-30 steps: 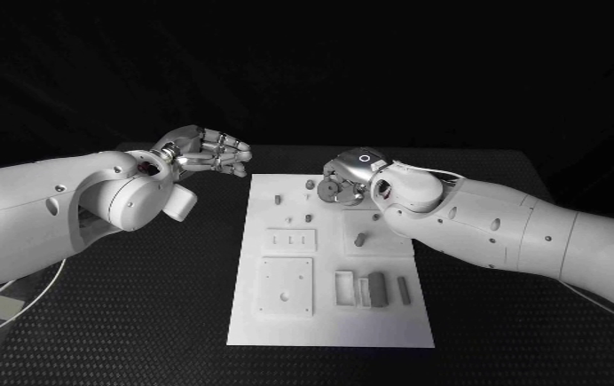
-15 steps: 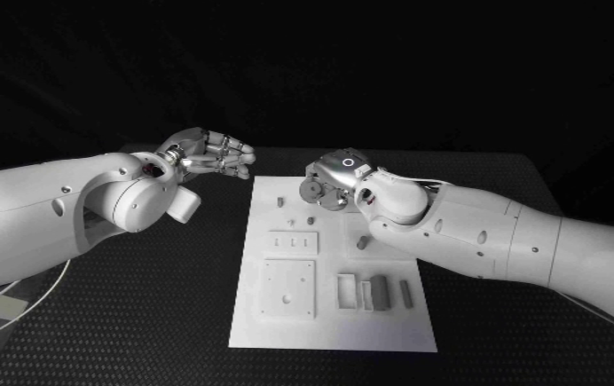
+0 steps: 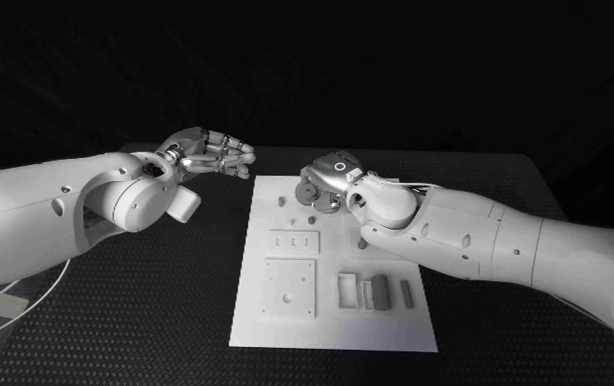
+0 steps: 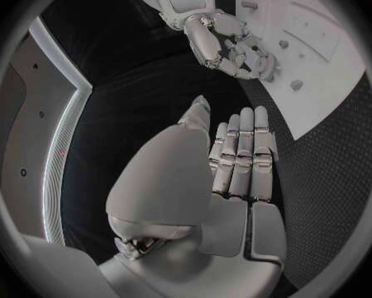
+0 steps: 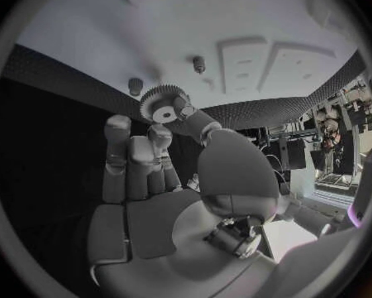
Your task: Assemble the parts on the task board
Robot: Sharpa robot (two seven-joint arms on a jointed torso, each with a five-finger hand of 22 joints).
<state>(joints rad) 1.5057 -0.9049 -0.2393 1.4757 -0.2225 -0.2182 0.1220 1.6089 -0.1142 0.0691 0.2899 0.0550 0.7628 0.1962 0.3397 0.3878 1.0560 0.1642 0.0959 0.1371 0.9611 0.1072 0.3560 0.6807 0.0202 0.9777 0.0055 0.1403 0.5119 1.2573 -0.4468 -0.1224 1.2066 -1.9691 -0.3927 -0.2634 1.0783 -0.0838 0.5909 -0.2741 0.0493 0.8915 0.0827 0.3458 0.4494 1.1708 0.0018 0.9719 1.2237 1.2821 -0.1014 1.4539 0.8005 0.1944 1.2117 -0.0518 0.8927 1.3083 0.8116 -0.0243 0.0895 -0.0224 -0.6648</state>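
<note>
- R hand (image 3: 330,184) hovers over far end of task board (image 3: 333,333); thumb + a finger pinch a small grey gear (image 5: 159,104), seen best in R wrist view. Other fingers (image 5: 117,153) lie side by side, roughly straight, just beside the gear, not on it.
- Gear also shows in head view (image 3: 310,193), held on edge at the fingertips, above the board, not touching it.
- In R wrist view two small pegs (image 5: 198,63) stand on the board just beyond the gear; nearer one (image 5: 136,86) close to board edge by the fingertips. Can't tell if the gear is lined up w/ either.
- L hand (image 3: 205,155) off the board, over the black surface (image 3: 141,315), beside the board's far L corner, well apart from R hand. Fingers (image 4: 244,152) pressed together side by side, bent fwd, thumb alongside; nothing in them.
- L wrist view also shows R hand (image 4: 232,43) ahead of the L fingertips, over the board (image 4: 318,79).
- Board, near side of R fingers, in head view: pale block w/ slots (image 3: 293,242), larger square plate (image 3: 288,287), upright frame piece (image 3: 347,289), grey bar (image 3: 379,290), thin strip (image 3: 405,294) – these last three in a row, near each other.
- Small peg (image 3: 362,244) on board just beside R forearm; touching or not, can't tell.
</note>
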